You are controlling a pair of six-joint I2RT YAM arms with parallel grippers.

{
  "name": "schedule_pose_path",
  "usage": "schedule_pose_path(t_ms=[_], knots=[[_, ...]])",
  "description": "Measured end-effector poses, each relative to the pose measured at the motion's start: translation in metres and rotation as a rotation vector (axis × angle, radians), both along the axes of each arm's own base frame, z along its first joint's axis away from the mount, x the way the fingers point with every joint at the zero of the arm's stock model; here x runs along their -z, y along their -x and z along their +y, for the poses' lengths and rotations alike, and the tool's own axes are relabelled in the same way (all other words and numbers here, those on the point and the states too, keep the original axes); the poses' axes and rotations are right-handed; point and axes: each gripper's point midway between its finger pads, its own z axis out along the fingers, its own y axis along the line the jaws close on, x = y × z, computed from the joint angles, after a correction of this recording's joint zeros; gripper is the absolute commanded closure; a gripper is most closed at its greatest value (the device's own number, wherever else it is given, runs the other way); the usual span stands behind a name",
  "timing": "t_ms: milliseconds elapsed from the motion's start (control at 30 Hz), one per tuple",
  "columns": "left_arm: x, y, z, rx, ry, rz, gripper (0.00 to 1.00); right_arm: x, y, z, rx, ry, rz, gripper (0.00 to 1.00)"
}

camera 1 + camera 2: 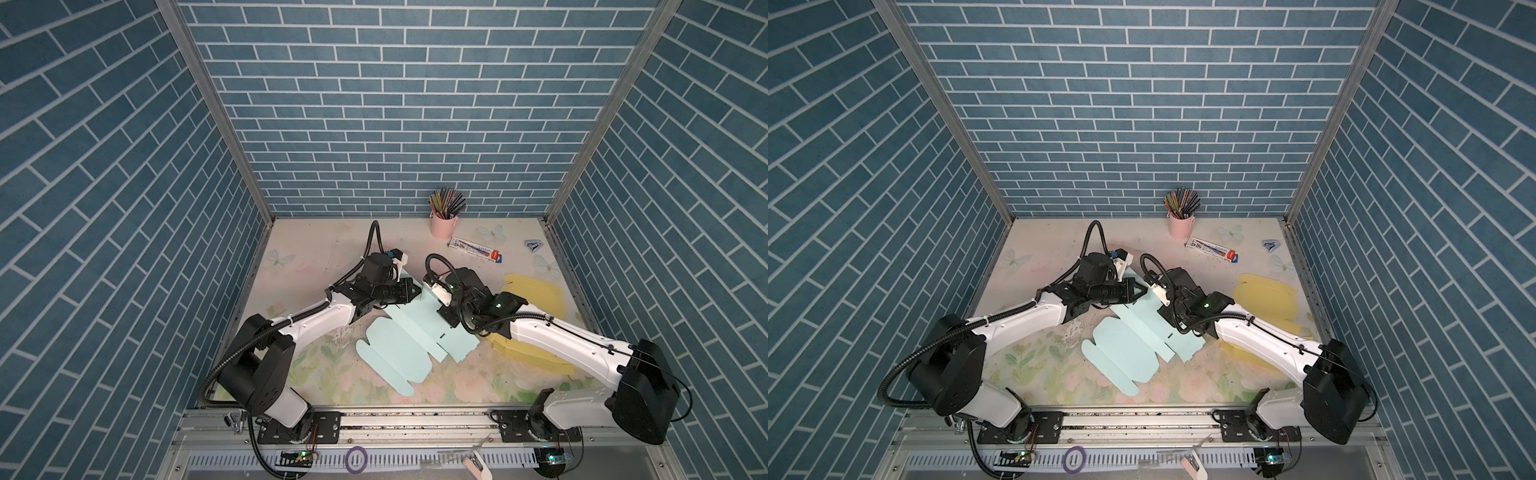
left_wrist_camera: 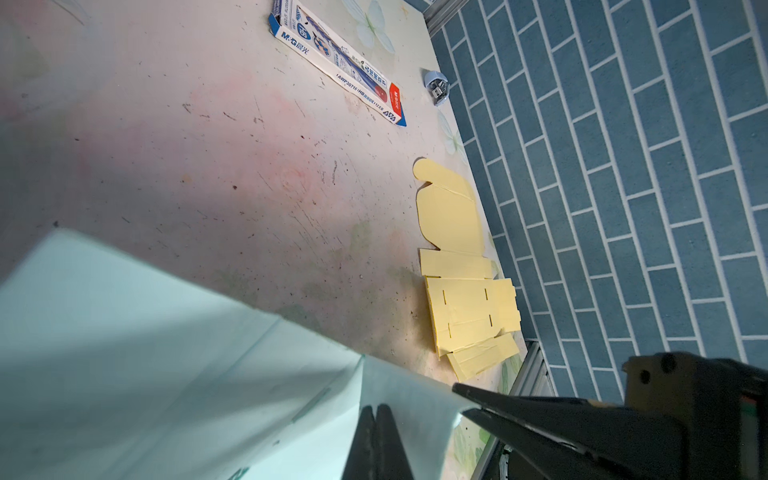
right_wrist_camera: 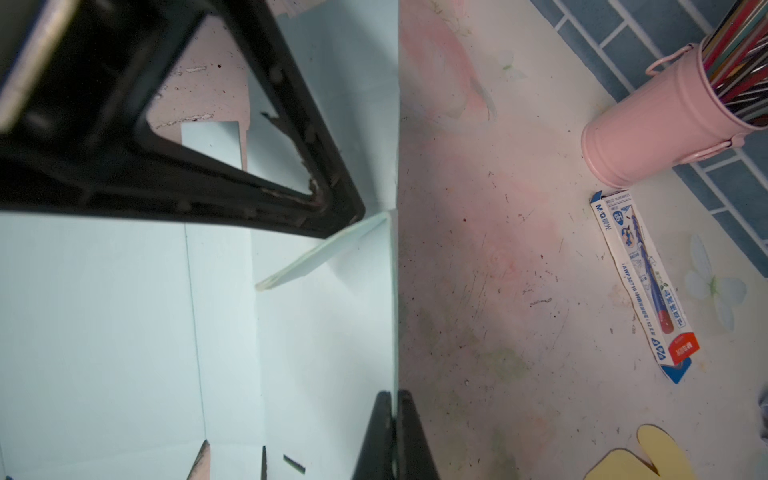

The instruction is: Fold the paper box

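While most of your box [image 1: 397, 347] lies flat in the middle of the table [image 1: 316, 257] as an unfolded pale blue cut-out, its far end is lifted. You can see that in both top views [image 1: 1125, 353].

Both your grippers meet at that raised far flap. The left gripper [image 1: 415, 293] comes in from the left, and the right gripper [image 1: 429, 291] sits just beside it, mostly hidden under its own wrist in the top views.

Left wrist view: your left gripper [image 2: 376, 409] has its jaws pressed together, with no paper between them, so it's only pressing against the box's small tab. Right wrist view: the right gripper [image 3: 395, 395] has its jaws together too, but with the flap's upright edge running straight down between them. The left gripper's black finger [image 3: 291, 166] shows there too, touching a small side tab that leans inward.

Other stuff: a yellow cut-out [image 1: 530, 291] is off to the right, partly under your right arm. A pink cup [image 1: 444, 226] of pencils is by the back wall, with a pencil carton [image 1: 478, 249] lying just in front of it.
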Motion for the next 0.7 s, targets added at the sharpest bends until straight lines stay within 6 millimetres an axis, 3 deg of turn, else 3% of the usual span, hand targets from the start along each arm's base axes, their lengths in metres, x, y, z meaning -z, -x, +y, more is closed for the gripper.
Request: schedule_pose_path(t_ms=[167,467,600,700], knots=[[0.002,-0.006,0.037,-0.07,0.007,0.004,1.0,-0.004,0.0,0.003,-0.023,0.019,-0.039,1.0],[0.031,-0.02,0.124,-0.29,-0.027,0.062,1.0,-0.006,0.0,0.005,-0.041,0.053,-0.08,1.0],[0.045,-0.016,0.139,-0.333,-0.056,0.068,1.0,-0.005,0.0,0.006,-0.046,0.062,-0.086,1.0],[0.069,-0.009,0.139,-0.333,-0.065,0.11,1.0,-0.003,0.001,0.007,-0.048,0.067,-0.088,1.0]])
